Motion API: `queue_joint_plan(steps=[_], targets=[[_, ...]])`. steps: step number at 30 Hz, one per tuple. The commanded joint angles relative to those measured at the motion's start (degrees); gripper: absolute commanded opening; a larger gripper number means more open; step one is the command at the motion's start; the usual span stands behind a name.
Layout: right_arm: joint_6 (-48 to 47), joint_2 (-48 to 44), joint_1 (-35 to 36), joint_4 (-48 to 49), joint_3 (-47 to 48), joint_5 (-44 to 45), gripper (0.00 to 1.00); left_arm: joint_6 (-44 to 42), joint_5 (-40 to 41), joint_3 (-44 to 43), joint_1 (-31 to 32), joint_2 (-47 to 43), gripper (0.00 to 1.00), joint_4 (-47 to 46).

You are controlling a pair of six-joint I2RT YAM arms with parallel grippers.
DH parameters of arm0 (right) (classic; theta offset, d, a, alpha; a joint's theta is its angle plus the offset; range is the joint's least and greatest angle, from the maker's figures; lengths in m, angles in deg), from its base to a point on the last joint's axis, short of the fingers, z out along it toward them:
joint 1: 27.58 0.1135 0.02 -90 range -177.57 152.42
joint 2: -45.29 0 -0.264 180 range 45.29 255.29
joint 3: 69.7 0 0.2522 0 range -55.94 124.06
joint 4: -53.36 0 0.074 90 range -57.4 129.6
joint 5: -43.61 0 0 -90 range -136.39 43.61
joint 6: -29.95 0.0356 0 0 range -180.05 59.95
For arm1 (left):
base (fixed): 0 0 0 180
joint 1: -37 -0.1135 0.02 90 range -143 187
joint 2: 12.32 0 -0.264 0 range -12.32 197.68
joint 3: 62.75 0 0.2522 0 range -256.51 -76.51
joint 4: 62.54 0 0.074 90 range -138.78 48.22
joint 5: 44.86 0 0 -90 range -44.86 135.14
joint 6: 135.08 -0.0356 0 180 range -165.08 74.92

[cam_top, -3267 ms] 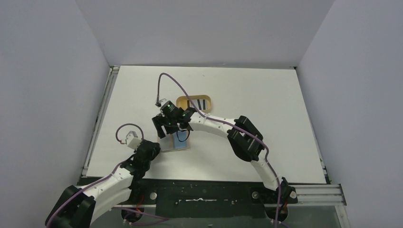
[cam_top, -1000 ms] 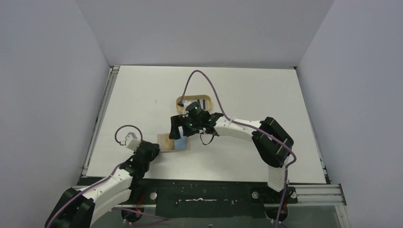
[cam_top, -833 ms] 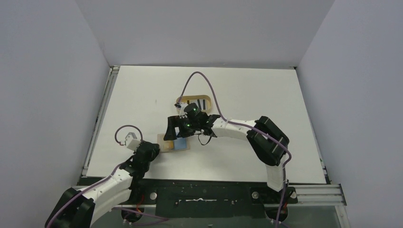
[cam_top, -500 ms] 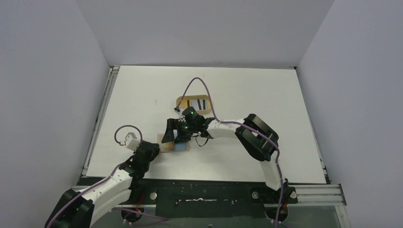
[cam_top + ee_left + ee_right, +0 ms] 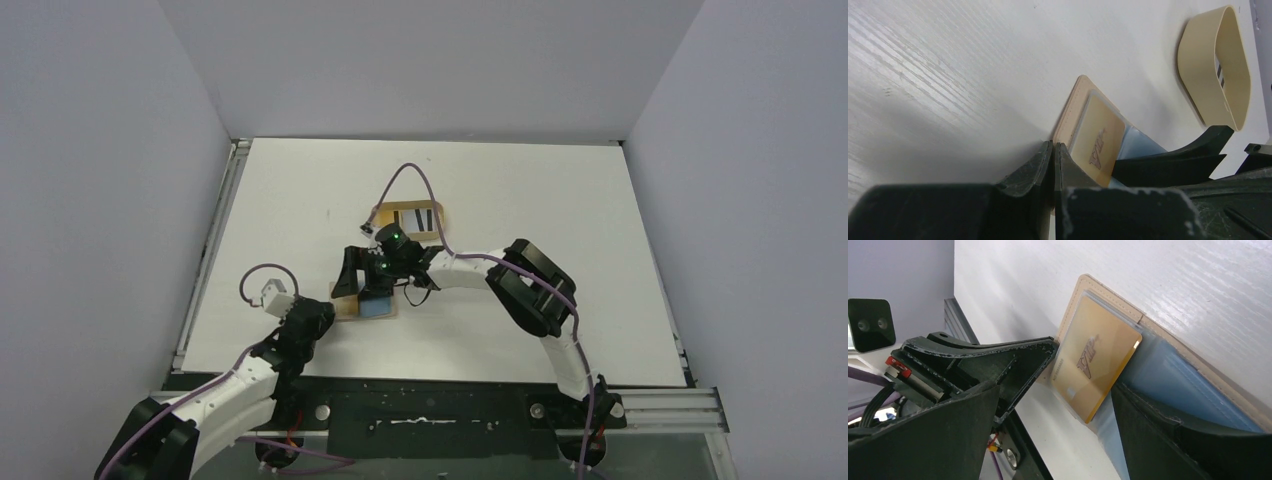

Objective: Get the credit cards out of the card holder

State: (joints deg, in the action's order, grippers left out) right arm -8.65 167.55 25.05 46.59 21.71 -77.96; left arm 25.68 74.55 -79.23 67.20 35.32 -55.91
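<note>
From the top camera I see a white table [image 5: 560, 200] with a faint wood grain, boxed in by plain pale grey walls [image 5: 430, 60], with a metal rail [image 5: 214, 250] along its left edge. The card holder [image 5: 365, 306] lies open and flat near the table's front left, light blue lining up. A gold credit card [image 5: 1095, 370] sticks partway out of its pocket. The left gripper [image 5: 1053, 149] has its fingers pinched nearly together on the holder's near edge. The right gripper [image 5: 1055, 390] is spread wide, one finger on each side of the card, not touching it. Beyond it stands an oval tan tray [image 5: 1198, 75], apart from the holder, with something striped inside.
</note>
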Motion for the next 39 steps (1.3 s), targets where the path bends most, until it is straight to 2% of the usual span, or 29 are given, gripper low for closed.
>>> queue_joint_plan(steps=[1, 4, 8, 12, 16, 22, 24, 27, 33, 39], targets=[[6.40, 0.51, 0.88, 7.04, 1.22, -3.37, 0.86, -0.27, 0.52, -0.14, -0.32, 0.57, 0.00, -0.33], [12.12, 0.81, 0.54, 15.41, -0.91, -5.51, 0.86, -0.19, 0.56, -0.02, -0.31, 0.56, 0.00, -0.42], [21.07, 2.03, 0.16, 31.23, -4.21, -7.20, 0.86, -0.14, 0.42, 0.04, -0.31, 0.53, 0.00, -0.51], [26.51, 3.76, 0.06, 40.82, -5.53, -7.54, 0.86, -0.10, 0.47, 0.08, -0.31, 0.56, 0.00, -0.51], [24.27, 4.16, 0.20, 35.51, -5.31, -6.95, 0.85, -0.01, 0.47, 0.24, -0.31, 0.34, 0.00, -0.31], [9.60, 2.52, 1.27, 7.06, 1.22, -3.00, 0.86, -0.01, 0.75, 0.41, -0.39, -0.67, 0.00, 0.45], [7.15, 2.89, 1.71, 1.90, 3.05, -2.39, 0.87, 0.07, 0.75, 0.56, -0.40, -0.76, 0.00, 0.46], [8.16, 4.08, 2.07, 2.32, 4.08, -3.88, 0.87, 0.17, 0.77, 0.67, -0.40, -0.73, 0.00, 0.46], [16.56, 4.86, 1.68, 14.55, 2.06, -8.40, 0.87, 0.08, 1.01, 0.64, -0.40, -1.80, 0.00, 1.25], [18.35, 3.84, 0.75, 17.22, 0.50, -9.12, 0.86, 0.10, 1.48, 0.90, -0.40, -3.10, 0.00, 2.32]])
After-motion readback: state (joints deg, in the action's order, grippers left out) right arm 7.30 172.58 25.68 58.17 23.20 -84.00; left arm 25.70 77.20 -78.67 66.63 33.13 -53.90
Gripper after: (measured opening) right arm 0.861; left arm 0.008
